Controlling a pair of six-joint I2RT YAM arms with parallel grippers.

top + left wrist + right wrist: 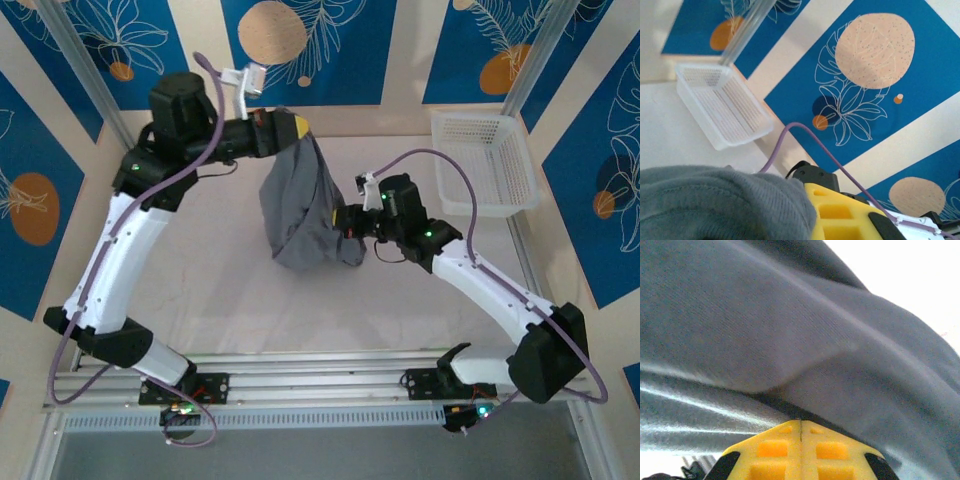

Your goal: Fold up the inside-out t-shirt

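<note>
I read left fingers (292, 127) clamped on t-shirt (300, 205) top edge, held high | right fingers (771, 456) pressed together on its right side | shirt hangs bunched over mid worktop (200, 290) | basket (485, 165) far right

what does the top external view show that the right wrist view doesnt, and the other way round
Top external adds the whole scene: the t-shirt hanging bunched from the left gripper over the table, with the white basket at far right. Right wrist adds a close-up: the right gripper, its yellow fingers pressed together at a fold of cloth. Both share the grey t-shirt.
</note>
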